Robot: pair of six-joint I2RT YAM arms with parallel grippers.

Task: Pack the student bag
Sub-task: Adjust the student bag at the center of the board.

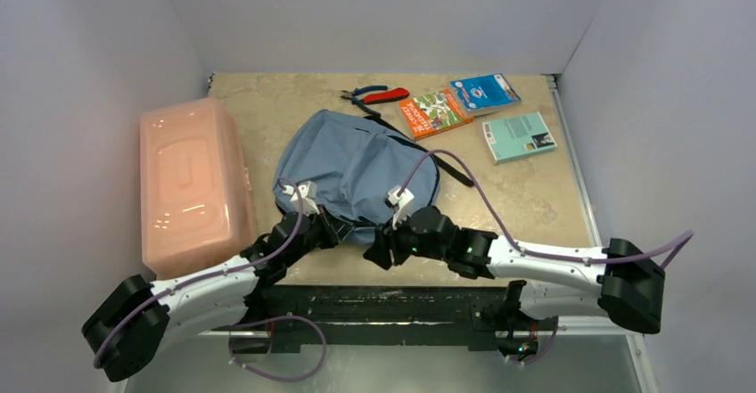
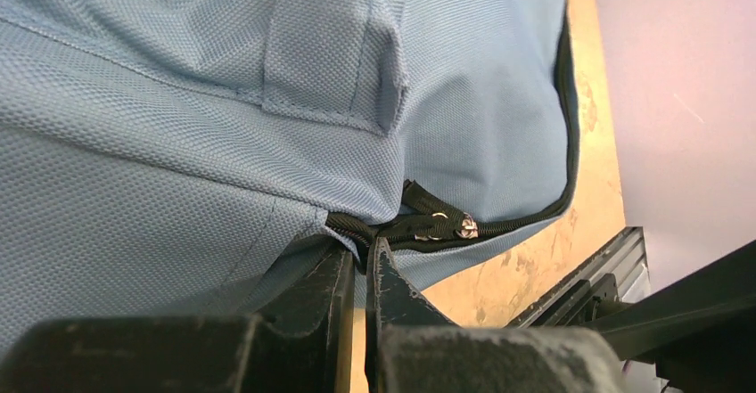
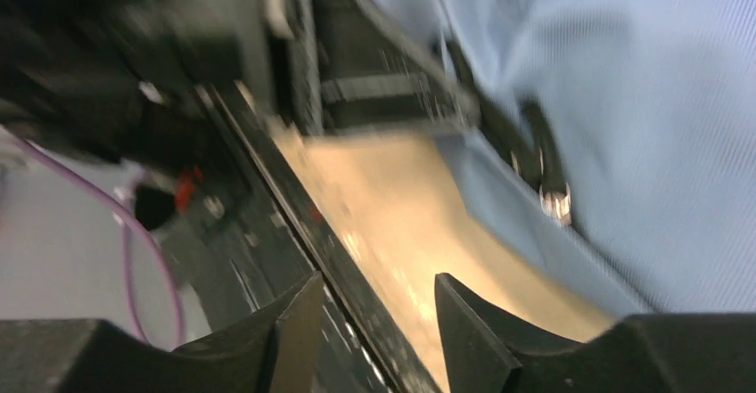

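The student bag point(image 1: 357, 166) is grey-blue and lies in the middle of the table. In the left wrist view the bag point(image 2: 223, 126) fills the frame, with its dark zip and metal zip pulls point(image 2: 446, 225) at its near edge. My left gripper point(image 2: 361, 255) is nearly shut, pinching the bag's fabric edge beside the zip. In the top view the left gripper point(image 1: 334, 228) sits at the bag's near edge. My right gripper point(image 3: 379, 290) is open and empty over the table's near edge, close to the bag point(image 3: 642, 99) and a zip pull point(image 3: 554, 204). That view is blurred. In the top view the right gripper point(image 1: 382, 249) is just right of the left one.
A rigid pink plastic box point(image 1: 192, 179) stands left of the bag. At the back right lie an orange book point(image 1: 434, 112), a blue book point(image 1: 484, 93), a teal book point(image 1: 520, 136) and pliers point(image 1: 374, 96). A black rail point(image 1: 383, 308) runs along the near edge.
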